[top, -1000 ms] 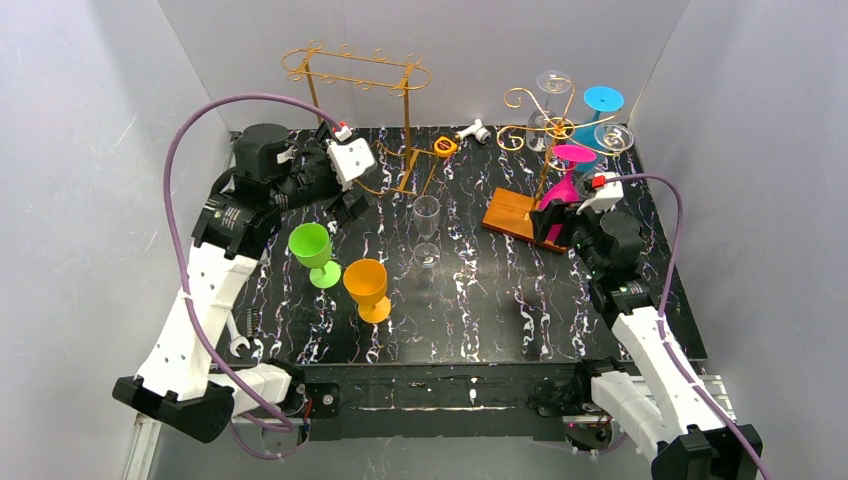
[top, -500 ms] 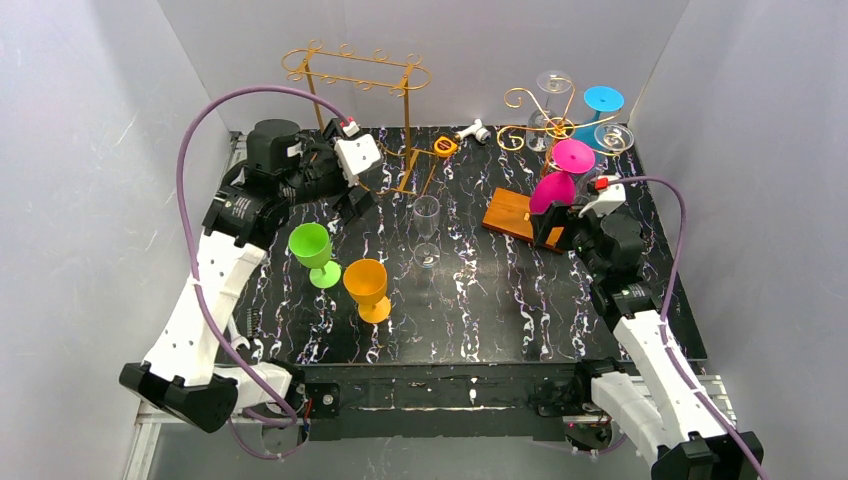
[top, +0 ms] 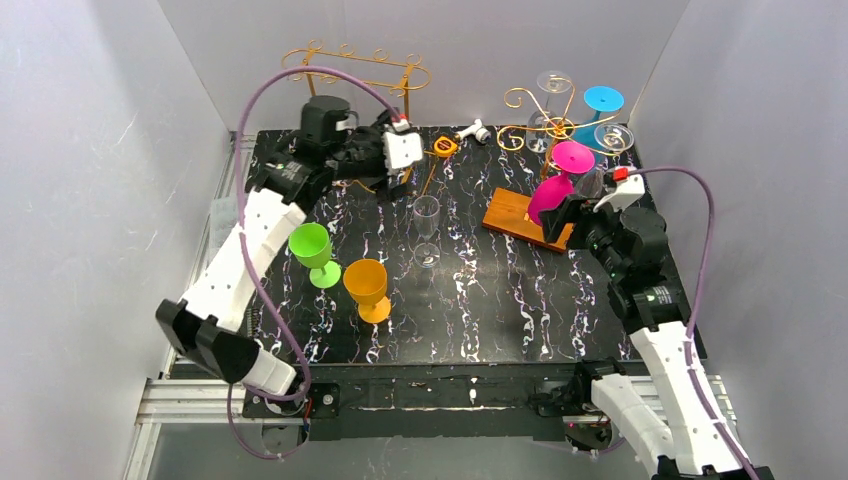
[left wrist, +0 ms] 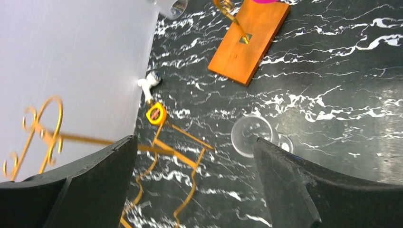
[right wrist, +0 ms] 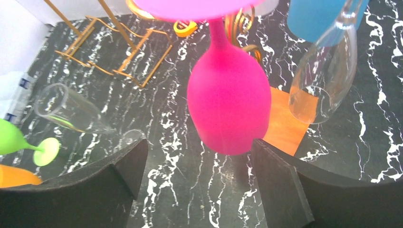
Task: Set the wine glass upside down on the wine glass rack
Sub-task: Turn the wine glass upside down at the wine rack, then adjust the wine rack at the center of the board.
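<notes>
The pink glass (right wrist: 229, 109) is hanging upside down on the rack (top: 510, 212), just beyond the wide-spread right jaws. The left jaws are gaping above the tabletop (left wrist: 332, 71).

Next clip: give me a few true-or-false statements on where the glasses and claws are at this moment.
1. The pink wine glass hangs upside down at the rack. True.
2. The right claw is shut on it. False: the claw is open, with its jaws wide apart.
3. The green glass and orange glass stand upright on the table. True.
4. The left claw holds the clear glass. False: the claw is open and empty, and that glass stands on the table.
</notes>
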Robot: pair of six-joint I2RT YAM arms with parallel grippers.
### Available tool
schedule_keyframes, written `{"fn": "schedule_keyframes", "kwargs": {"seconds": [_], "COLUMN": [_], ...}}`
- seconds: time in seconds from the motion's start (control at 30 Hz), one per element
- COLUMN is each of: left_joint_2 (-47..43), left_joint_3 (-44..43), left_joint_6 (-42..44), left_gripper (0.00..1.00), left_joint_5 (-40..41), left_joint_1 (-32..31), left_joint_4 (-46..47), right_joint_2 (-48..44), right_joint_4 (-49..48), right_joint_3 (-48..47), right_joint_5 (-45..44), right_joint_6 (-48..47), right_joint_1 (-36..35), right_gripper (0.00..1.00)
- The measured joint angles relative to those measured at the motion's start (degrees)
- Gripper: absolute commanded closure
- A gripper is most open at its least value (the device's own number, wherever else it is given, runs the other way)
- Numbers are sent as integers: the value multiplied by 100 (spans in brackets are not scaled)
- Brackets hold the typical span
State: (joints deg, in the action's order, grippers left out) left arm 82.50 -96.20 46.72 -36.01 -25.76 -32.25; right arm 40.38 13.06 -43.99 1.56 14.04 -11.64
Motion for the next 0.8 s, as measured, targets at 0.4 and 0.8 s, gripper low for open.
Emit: {"fn": "schedule_keyframes", "kwargs": {"seconds": [0.4, 0.8], "left_joint_2": [1794, 2081], "left_joint_3": [-868, -494], "left_joint_6": [1414, 2258], "left_gripper": [26, 43], "left_joint_5": [179, 369], "left_joint_1": [-1005, -1388], "left_joint_4": [1117, 2914], "right_joint_2": [470, 2144], "right_joint_4": [2175, 3388], "right_joint_3": [-2269, -5042], "right_joint_5": [177, 11], "right_joint_6": [195, 866], "right_joint_1": [0, 0], "right_gripper": [38, 57]}}
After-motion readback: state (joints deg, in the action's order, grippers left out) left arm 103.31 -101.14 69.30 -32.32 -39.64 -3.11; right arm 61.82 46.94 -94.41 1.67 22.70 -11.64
